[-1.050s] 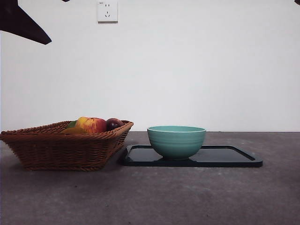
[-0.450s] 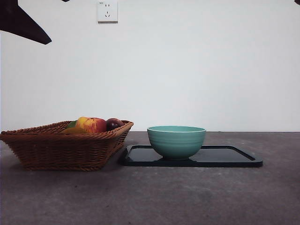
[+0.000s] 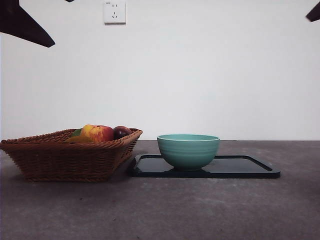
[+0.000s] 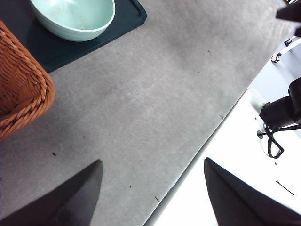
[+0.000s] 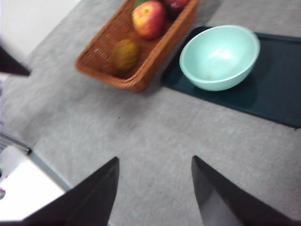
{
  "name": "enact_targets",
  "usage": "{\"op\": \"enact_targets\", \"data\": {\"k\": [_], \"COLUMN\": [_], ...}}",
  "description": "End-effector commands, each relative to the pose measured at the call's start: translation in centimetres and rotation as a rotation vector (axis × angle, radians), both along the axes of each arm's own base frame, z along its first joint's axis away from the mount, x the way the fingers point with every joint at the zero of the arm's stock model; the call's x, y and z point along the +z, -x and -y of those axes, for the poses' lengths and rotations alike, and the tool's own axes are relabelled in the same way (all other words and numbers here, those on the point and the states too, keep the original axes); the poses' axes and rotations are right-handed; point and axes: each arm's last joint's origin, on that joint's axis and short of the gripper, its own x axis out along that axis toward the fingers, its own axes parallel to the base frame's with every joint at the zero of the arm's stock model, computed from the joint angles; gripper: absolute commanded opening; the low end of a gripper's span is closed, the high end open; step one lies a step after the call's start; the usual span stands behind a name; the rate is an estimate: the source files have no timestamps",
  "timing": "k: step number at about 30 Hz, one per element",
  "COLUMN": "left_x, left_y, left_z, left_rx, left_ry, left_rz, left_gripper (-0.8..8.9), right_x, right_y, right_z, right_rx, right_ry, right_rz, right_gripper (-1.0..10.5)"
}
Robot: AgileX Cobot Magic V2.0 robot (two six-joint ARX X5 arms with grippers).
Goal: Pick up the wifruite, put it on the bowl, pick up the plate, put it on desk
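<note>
Since the brownish kiwifruit (image 5: 124, 54) lies in the wicker basket (image 5: 99, 54), the teal bowl (image 5: 219, 57) sits empty on the black tray (image 5: 277, 94), and both left gripper (image 4: 153, 188) and right gripper (image 5: 155, 188) hover open-jawed over the table (image 3: 160, 210), nothing seems done yet.

- We note the desk (image 3: 200, 210): dark grey, matte, faintly mottled.
- Directly on it, at left in the front view, we see a brown wicker basket (image 3: 65, 160).
- Just beside the basket lies a flat black tray (image 3: 250, 167) with a raised rim; whether they touch, we cannot tell.
</note>
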Motion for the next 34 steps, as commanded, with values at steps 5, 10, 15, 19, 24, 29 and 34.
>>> {"op": "enact_targets", "data": {"k": [5, 10, 15, 19, 24, 29, 34], "left_x": [0.3, 0.3, 0.3, 0.3, 0.3, 0.3, 0.3], "left_y": [-0.1, -0.1, -0.1, -0.1, -0.1, -0.1, -0.1], "left_z": [0.2, 0.2, 0.2, 0.2, 0.2, 0.2, 0.2], "left_rx": [-0.032, -0.035, -0.035, -0.035, -0.035, -0.035, -0.035], "left_ry": [0.002, 0.0, 0.0, 0.0, 0.0, 0.0, 0.0], "left_rz": [0.033, 0.035, 0.036, 0.036, 0.036, 0.036, 0.035], "left_gripper": [3.43, 3.43, 3.43, 3.43, 3.43, 3.43, 3.43], "right_x": [2.1, 2.8, 2.3, 1.0, -1.2, -3.9, -6.5], "right_y": [-4.7, -9.9, -14.9, -18.3, -21.4, -23.3, -24.9], "right_z": [-1.7, -2.7, -3.5, -4.1, -5.1, -5.8, -6.5], "right_rx": [-0.088, -0.128, -0.146, -0.153, -0.149, -0.144, -0.126], "right_ry": [0.063, 0.138, 0.195, 0.228, 0.242, 0.256, 0.254], "right_rz": [-0.011, -0.039, -0.092, -0.137, -0.181, -0.215, -0.246], "right_gripper": [2.9, 2.9, 2.9, 2.9, 2.9, 2.9, 2.9]}}
